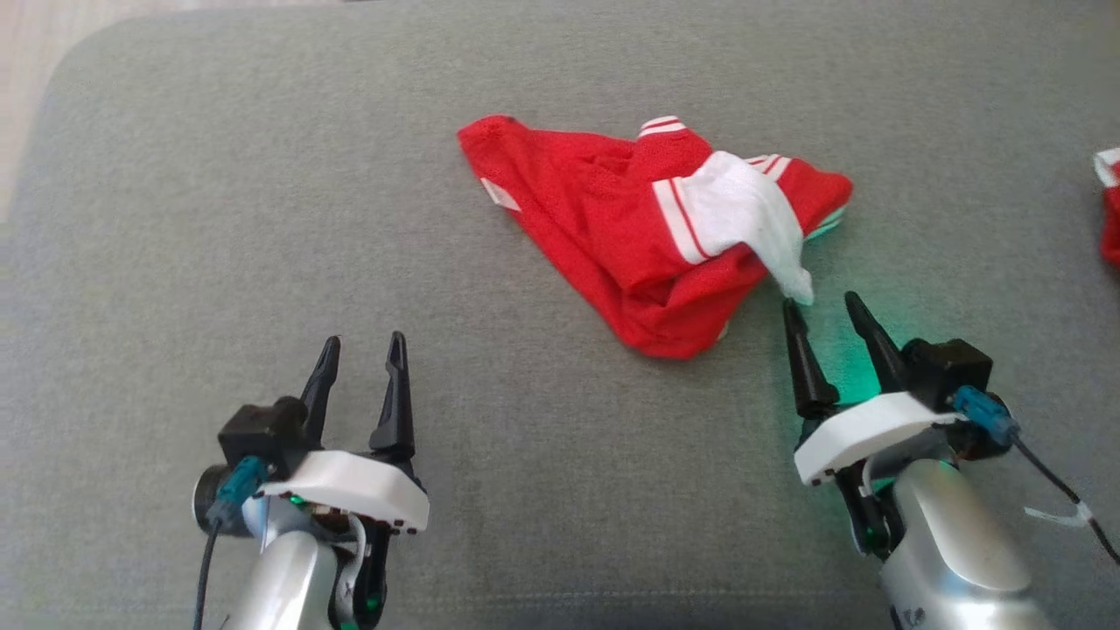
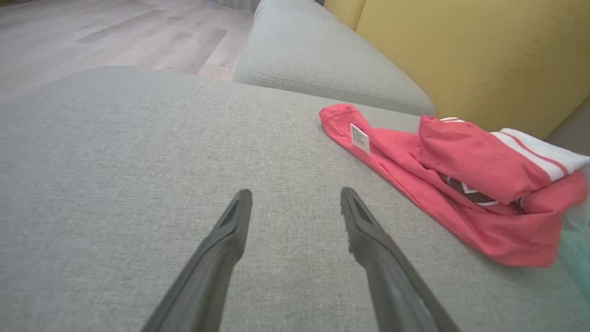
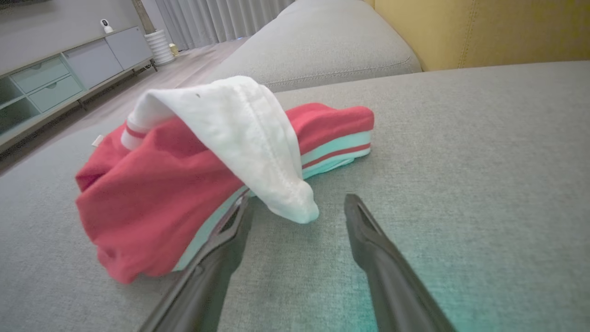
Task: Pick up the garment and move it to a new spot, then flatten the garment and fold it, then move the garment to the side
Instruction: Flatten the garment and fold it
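The garment (image 1: 647,232) is a red mesh piece with white panels and stripes, lying crumpled on the grey cushion (image 1: 262,219) a little right of centre. My right gripper (image 1: 820,302) is open, its tips just below the garment's hanging white corner (image 3: 295,210); the left fingertip (image 3: 239,216) sits at the cloth's edge. My left gripper (image 1: 363,341) is open and empty at the lower left, well away from the garment (image 2: 461,184), which lies to its right with a white label (image 2: 360,138) showing.
Another red and white piece (image 1: 1109,206) pokes in at the right edge. A yellow backrest (image 2: 461,55) rises behind the cushion. A second grey cushion (image 3: 322,41) adjoins it. Wooden floor (image 2: 92,32) and a low cabinet (image 3: 55,78) lie beyond.
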Controlling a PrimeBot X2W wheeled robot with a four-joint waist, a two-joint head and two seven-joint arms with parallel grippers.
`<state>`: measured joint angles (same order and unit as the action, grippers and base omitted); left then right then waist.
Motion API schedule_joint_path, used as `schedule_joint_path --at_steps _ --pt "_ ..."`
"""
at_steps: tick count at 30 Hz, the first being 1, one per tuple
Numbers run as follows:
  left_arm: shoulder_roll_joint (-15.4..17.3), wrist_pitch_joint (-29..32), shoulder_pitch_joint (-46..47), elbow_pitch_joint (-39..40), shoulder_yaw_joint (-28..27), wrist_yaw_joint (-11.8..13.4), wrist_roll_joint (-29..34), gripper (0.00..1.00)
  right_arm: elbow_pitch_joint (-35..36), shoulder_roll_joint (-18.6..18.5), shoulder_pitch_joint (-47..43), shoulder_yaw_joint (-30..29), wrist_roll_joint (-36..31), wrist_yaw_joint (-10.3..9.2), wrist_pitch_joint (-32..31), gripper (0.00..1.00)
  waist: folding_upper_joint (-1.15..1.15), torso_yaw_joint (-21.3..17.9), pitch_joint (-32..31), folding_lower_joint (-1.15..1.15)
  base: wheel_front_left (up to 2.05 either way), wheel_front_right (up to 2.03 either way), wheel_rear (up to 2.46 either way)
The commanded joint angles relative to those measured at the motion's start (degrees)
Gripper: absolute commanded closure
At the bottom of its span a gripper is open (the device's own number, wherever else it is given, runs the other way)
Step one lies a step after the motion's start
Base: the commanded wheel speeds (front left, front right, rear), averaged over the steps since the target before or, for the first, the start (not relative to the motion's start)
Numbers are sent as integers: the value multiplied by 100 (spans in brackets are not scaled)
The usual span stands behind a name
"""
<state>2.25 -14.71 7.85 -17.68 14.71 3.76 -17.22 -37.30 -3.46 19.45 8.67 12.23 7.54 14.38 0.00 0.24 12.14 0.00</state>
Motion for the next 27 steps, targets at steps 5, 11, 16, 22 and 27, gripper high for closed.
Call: schedule_joint_path --at_steps 5,11,16,22,27 --pt "63 -29 171 235 -152 -18 46 0 -81 58 328 -85 -268 -5 62 0 0 189 77 0 0 0 0" --pt "63 -29 219 265 -125 -23 41 0 -231 58 547 -202 -487 -5 62 0 0 298 185 0 0 0 0" --pt "63 -29 217 258 -100 -11 -6 0 -197 58 643 -358 -537 -5 62 100 0 310 174 0 0 0 0" --pt "63 -29 148 258 -107 -13 -99 0 193 58 604 -577 -632 -5 62 100 0 170 -2 0 0 0 0" --pt "63 -29 93 243 -52 -13 -164 0 740 57 642 -709 -731 -5 62 100 0 52 -163 0 0 0 0"
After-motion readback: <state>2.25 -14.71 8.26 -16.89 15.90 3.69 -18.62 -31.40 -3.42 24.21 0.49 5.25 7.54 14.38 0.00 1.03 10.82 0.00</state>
